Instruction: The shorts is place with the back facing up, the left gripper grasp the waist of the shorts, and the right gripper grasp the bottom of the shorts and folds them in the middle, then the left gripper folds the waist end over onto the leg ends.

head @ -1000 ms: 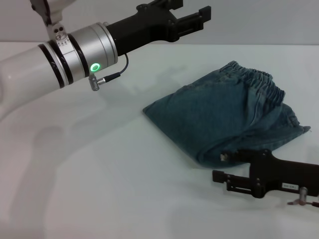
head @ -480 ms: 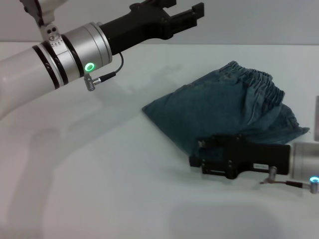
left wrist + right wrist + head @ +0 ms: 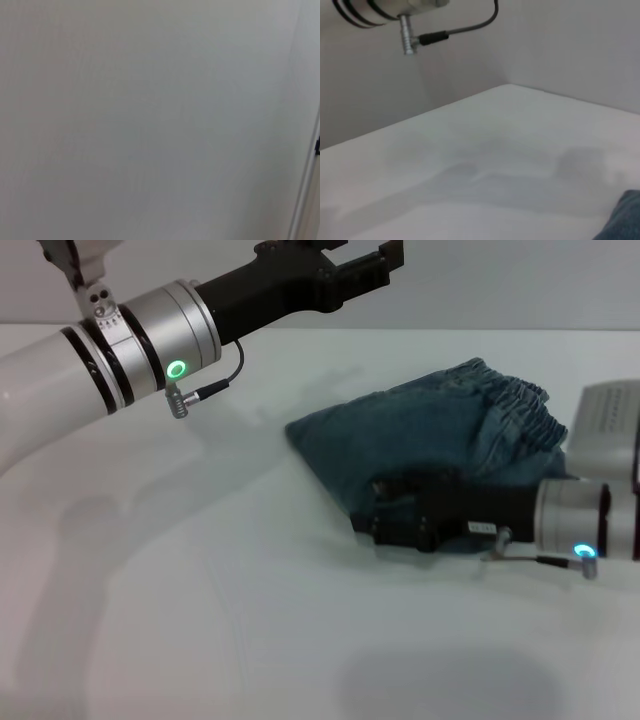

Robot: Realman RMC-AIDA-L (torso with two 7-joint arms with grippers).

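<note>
Item 1. The shorts (image 3: 430,445): faded blue denim, lay folded in a rough wedge on the white table (image 3: 200,600), toward 2 o'clock from the centre of the head view. The waist (image 3: 515,405), a gathered darker band, sat at the upper right end of the bundle. The folded corner pointed toward 9 o'clock. A small blue patch of the denim (image 3: 622,220) showed in the right wrist view.

Item 2. The right gripper (image 3: 385,515): black, reached in from 3 o'clock, low over the near edge of the shorts, its tip at or against the denim. Whether it had hold of cloth, and how far its fingers stood apart, could not be told from the head view. Behind it sat the silver wrist (image 3: 575,520) with a blue light.

Item 3. The left gripper (image 3: 385,255): black claw, held high above the table at 12 o'clock, well apart from the shorts, nothing in it. Its tip ran to the picture's edge, so its opening could not be told. Silver wrist with green ring light (image 3: 177,369) at 10 o'clock; a cable (image 3: 215,388) hung beneath it. That cable and plug (image 3: 432,37) also showed in the right wrist view.

Item 4. Left wrist view: plain pale surface only.
</note>
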